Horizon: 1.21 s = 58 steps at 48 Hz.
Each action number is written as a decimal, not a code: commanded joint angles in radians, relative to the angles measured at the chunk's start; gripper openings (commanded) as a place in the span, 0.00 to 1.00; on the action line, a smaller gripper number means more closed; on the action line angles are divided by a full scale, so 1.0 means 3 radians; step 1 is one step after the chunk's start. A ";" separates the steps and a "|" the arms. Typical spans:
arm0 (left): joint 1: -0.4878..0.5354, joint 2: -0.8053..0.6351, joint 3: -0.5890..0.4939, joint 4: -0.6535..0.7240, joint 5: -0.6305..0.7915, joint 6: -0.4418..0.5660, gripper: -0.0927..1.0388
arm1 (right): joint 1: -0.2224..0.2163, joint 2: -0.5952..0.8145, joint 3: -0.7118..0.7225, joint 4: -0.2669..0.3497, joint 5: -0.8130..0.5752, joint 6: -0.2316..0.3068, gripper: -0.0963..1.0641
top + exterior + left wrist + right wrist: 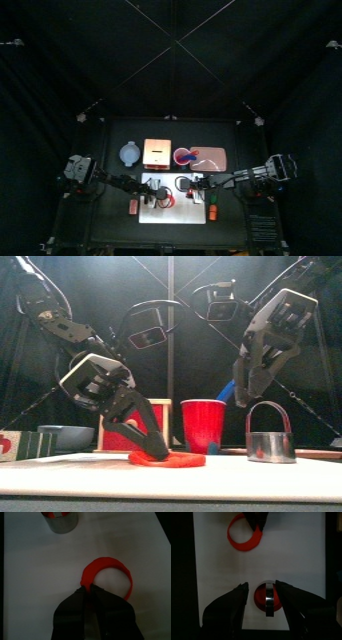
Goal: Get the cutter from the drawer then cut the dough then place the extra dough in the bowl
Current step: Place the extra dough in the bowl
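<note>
A red dough ring [113, 569] lies on the white cutting board [33, 572], and my left gripper [85, 588] is shut on its edge. From the front, the ring [181, 460] sits low on the board with the left gripper [158, 448] pinching one side. The round metal cutter [270, 445] stands upright to the right, its wire handle up. In the right wrist view a red dough disc fills the cutter [268, 600]. My right gripper [262, 585] hangs open just above it, one jaw on each side of the handle.
Behind the board stand the red cup [203, 426], the wooden box with its red drawer front [123, 428] and the blue-grey bowl [64, 437] at the left. A pink tray [210, 158] lies at the back right. The board's [167, 213] front part is bare.
</note>
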 commanded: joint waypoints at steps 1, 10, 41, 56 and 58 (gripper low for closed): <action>0.0041 -0.0414 0.0092 0.0061 -0.0046 -0.0005 0.52 | -0.0010 -0.0051 -0.0061 0.0010 -0.0036 -0.0005 0.80; 0.0205 -0.1243 0.0501 0.0087 -0.0041 0.0000 0.52 | -0.0010 -0.0051 -0.0072 0.0005 -0.0061 -0.0005 0.80; 0.2275 -0.3421 0.1580 0.0312 0.0404 -0.0005 0.56 | -0.0082 -0.0051 -0.0118 -0.0092 -0.0302 -0.0015 0.80; 0.2598 -0.3242 0.1851 0.0353 0.0430 -0.0010 0.63 | -0.0092 -0.0072 -0.0153 -0.0102 -0.0578 -0.0020 0.80; 0.2598 -0.3221 0.1861 0.0353 0.0419 -0.0010 0.65 | -0.0092 -0.0087 -0.0164 -0.0112 -0.0644 -0.0020 0.80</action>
